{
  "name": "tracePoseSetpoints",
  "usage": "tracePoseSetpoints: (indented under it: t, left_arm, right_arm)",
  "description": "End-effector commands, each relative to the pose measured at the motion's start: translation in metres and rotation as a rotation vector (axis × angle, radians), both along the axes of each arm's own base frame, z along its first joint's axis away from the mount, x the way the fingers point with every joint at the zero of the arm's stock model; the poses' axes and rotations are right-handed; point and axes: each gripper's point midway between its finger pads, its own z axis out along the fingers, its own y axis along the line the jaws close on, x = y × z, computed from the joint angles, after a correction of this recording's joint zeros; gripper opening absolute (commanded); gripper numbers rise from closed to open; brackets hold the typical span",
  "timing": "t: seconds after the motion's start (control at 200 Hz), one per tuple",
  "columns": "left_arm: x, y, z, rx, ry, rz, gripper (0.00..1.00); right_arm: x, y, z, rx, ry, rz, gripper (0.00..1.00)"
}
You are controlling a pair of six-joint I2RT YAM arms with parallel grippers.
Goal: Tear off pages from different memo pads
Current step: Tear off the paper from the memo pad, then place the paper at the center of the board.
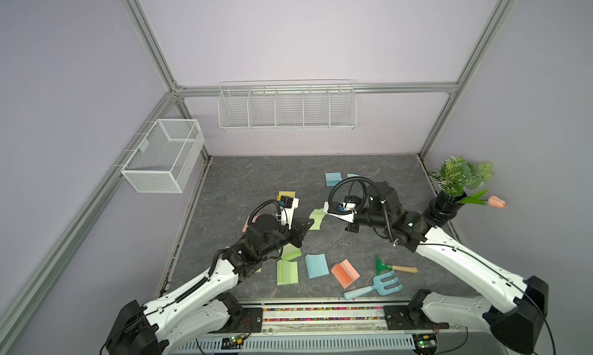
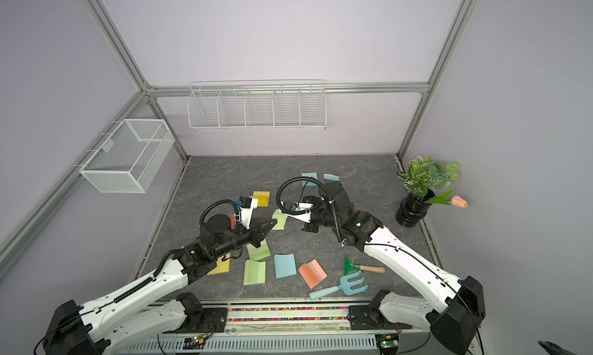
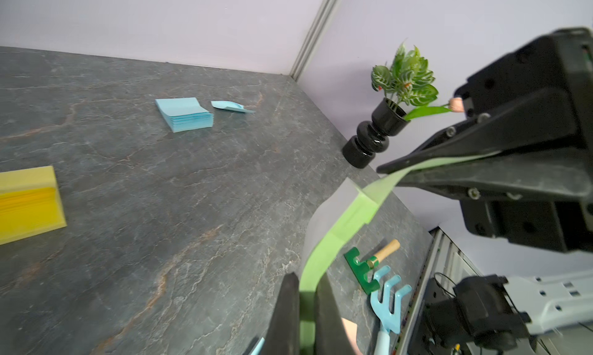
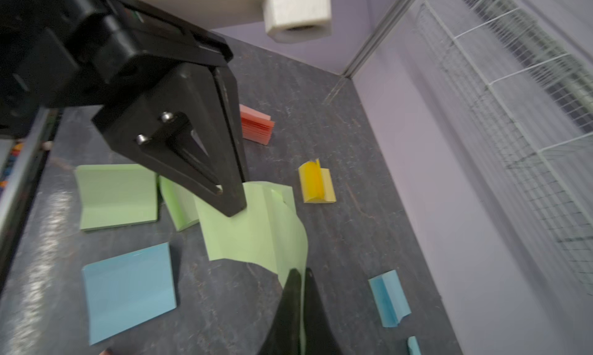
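A light green page hangs between my two grippers near the table's middle. My left gripper (image 3: pixel 306 292) (image 1: pixel 310 222) is shut on the page. My right gripper (image 4: pixel 301 273) (image 2: pixel 283 209) is shut on the same page (image 4: pixel 293 238). Memo pads lie around: yellow (image 1: pixel 286 194), blue (image 1: pixel 333 178), green (image 1: pixel 287 271), blue (image 1: pixel 317 265), salmon (image 1: pixel 345 273). A loose blue page (image 3: pixel 232 106) lies beside the far blue pad.
A blue toy garden fork (image 1: pixel 375 287) and a small green rake (image 1: pixel 394 266) lie near the front right. A black vase with a plant (image 1: pixel 446 206) stands at the right edge. Wire baskets (image 1: pixel 163 154) (image 1: pixel 285 106) hang on the walls.
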Motion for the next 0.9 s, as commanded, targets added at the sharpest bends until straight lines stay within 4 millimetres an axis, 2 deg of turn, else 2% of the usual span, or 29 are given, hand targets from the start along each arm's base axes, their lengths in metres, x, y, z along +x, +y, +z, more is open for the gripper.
tracePoseSetpoints:
  t: [0.0, 0.155, 0.295, 0.425, 0.475, 0.555, 0.68, 0.795, 0.895]
  left_arm:
    - [0.020, 0.024, -0.021, 0.085, 0.076, 0.184, 0.00]
    - [0.027, 0.038, -0.026, 0.108, 0.099, 0.277, 0.00]
    - [0.031, 0.055, -0.028, 0.120, 0.111, 0.370, 0.00]
    - [0.031, 0.059, -0.027, 0.110, 0.113, 0.390, 0.00]
    - [0.030, 0.058, -0.027, 0.101, 0.121, 0.388, 0.00]
    - [0.028, 0.056, -0.026, 0.092, 0.132, 0.374, 0.00]
    - [0.027, 0.056, -0.024, 0.079, 0.134, 0.372, 0.00]
    - [0.027, 0.056, -0.023, 0.072, 0.133, 0.371, 0.00]
    - [0.027, 0.055, -0.024, 0.072, 0.137, 0.368, 0.00]
  right_arm:
    - [0.035, -0.015, 0.049, 0.075, -0.282, -0.146, 0.06]
    - [0.060, -0.013, 0.021, -0.055, -0.270, -0.156, 0.07]
    - [0.105, -0.026, -0.017, -0.243, -0.259, -0.204, 0.08]
    - [0.148, -0.064, -0.087, -0.531, -0.146, -0.164, 0.12]
    - [0.156, -0.082, -0.116, -0.628, -0.070, -0.136, 0.11]
    - [0.166, -0.108, -0.152, -0.736, 0.034, -0.106, 0.11]
    - [0.188, -0.131, -0.182, -0.778, 0.110, -0.134, 0.13]
    - [0.198, -0.146, -0.208, -0.822, 0.185, -0.138, 0.14]
    - [0.210, -0.154, -0.221, -0.833, 0.205, -0.162, 0.14]
